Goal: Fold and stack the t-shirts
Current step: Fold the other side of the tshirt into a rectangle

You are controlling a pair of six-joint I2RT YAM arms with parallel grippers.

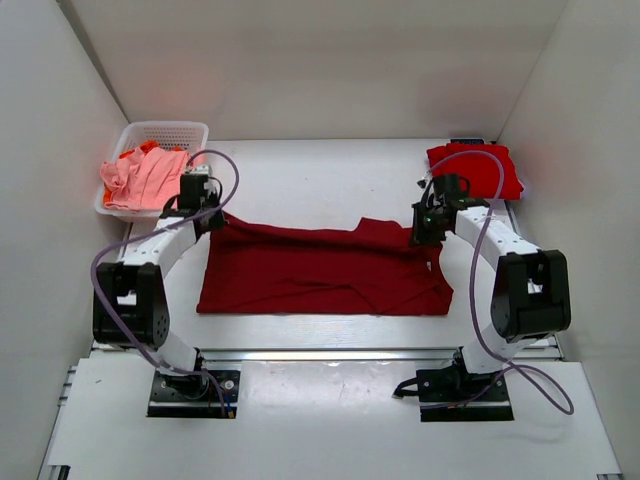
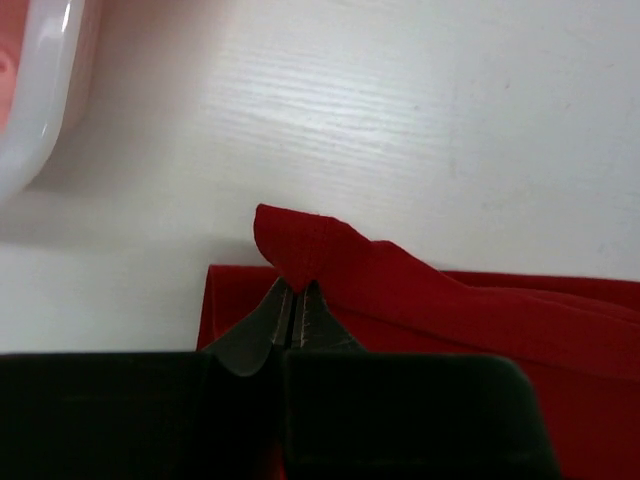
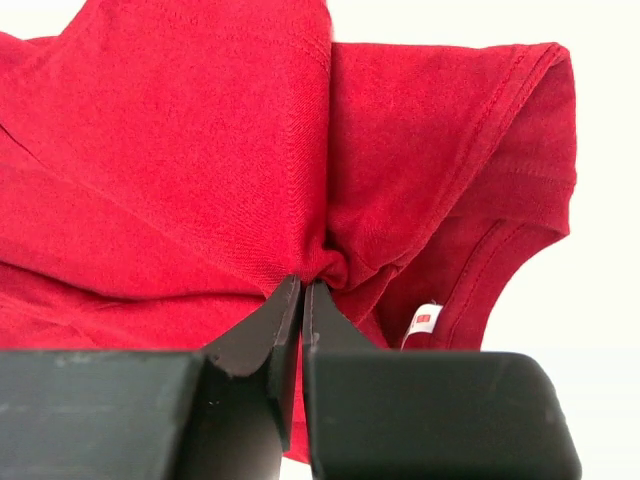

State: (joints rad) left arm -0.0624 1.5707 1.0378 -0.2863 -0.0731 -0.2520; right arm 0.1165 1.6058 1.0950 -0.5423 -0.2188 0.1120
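A large dark maroon t-shirt point(image 1: 320, 270) lies folded lengthwise across the middle of the table. My left gripper point(image 1: 208, 218) is shut on its far left corner, a pinched peak of cloth point(image 2: 300, 250) lifted just off the table. My right gripper point(image 1: 428, 226) is shut on its far right edge near the collar, cloth bunched at the tips point(image 3: 330, 262), with a white label point(image 3: 424, 320) beside them. A folded bright red t-shirt point(image 1: 475, 170) lies at the back right. Salmon-pink and orange t-shirts point(image 1: 142, 178) fill the basket.
A white lattice basket point(image 1: 170, 130) stands at the back left, its rim point(image 2: 40, 100) close to my left gripper. White walls enclose the table on three sides. A metal rail point(image 1: 330, 354) runs along the near edge.
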